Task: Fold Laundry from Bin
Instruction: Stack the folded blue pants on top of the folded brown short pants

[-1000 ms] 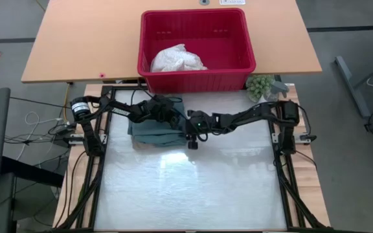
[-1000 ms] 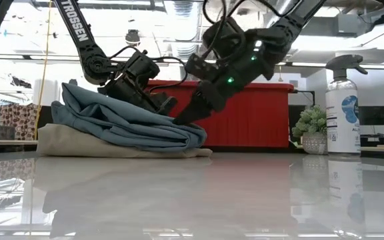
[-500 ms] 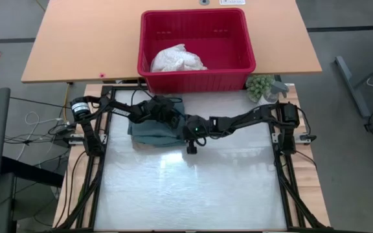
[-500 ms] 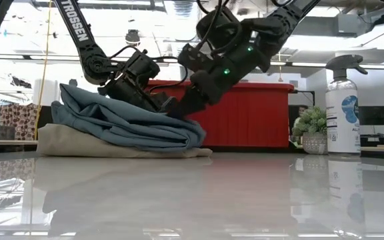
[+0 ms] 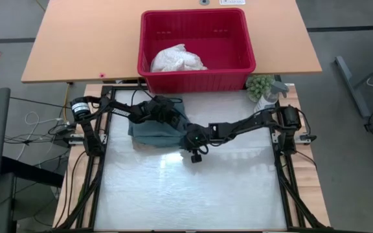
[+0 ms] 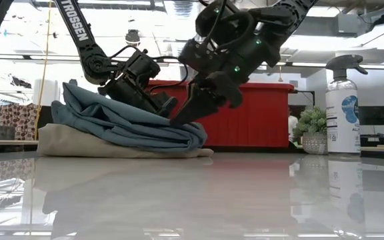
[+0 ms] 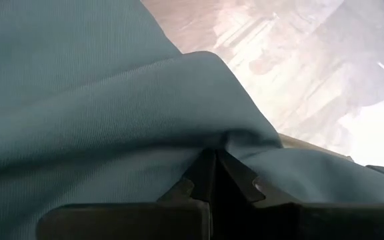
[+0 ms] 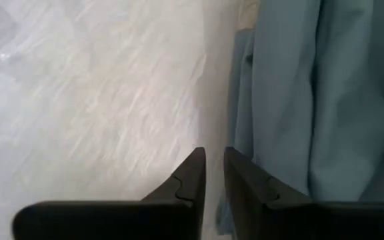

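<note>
Take the red bin (image 5: 197,50) as your landmark: a white garment (image 5: 177,59) lies inside it. Just in front of its left half, on the glossy table (image 5: 193,188), the teal garment (image 6: 129,123) sits folded on top of the beige one (image 6: 79,145). Your left gripper (image 7: 215,175) is pinched shut on a teal fold. Your right gripper (image 8: 213,175) holds its fingers narrowly apart, gripping nothing, at the pile's edge farthest from the bin.

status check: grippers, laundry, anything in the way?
Left gripper shut on teal garment. Right gripper at the garment's edge, fingers slightly apart, holding nothing. Teal lies on beige garment; white garment in bin. Nothing blocking.
</note>
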